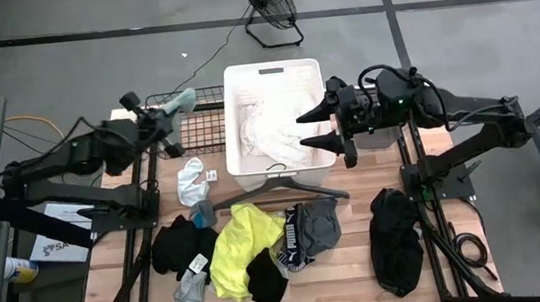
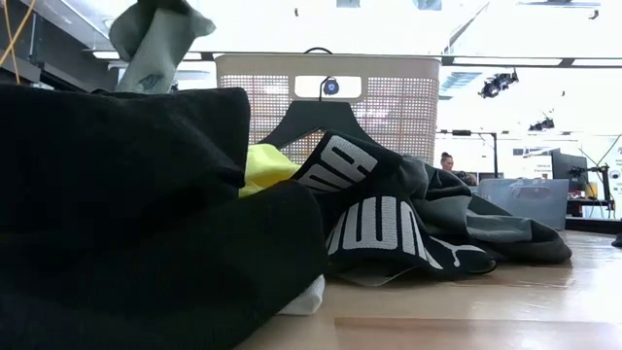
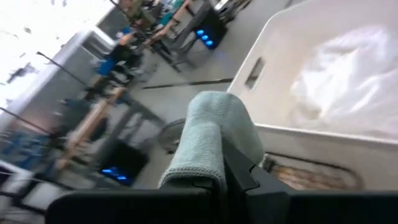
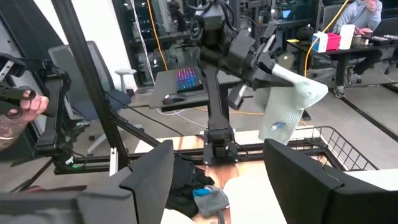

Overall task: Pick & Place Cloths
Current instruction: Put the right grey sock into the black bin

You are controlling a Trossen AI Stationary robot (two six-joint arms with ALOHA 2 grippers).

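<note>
Left claw (image 1: pixel 173 109) clamps a pale green sock (image 1: pixel 184 101) beside the basket (image 1: pixel 272 72)

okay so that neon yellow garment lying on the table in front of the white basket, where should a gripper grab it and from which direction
Judging from the high view, take the neon yellow garment at its bunched upper part near the dark grey hanger, coming straight down from above. It lies crumpled and mostly flat, so a raised fold gives the fingers something to pinch. Its lower edge is overlapped by a black cloth, so avoid that end.
</note>
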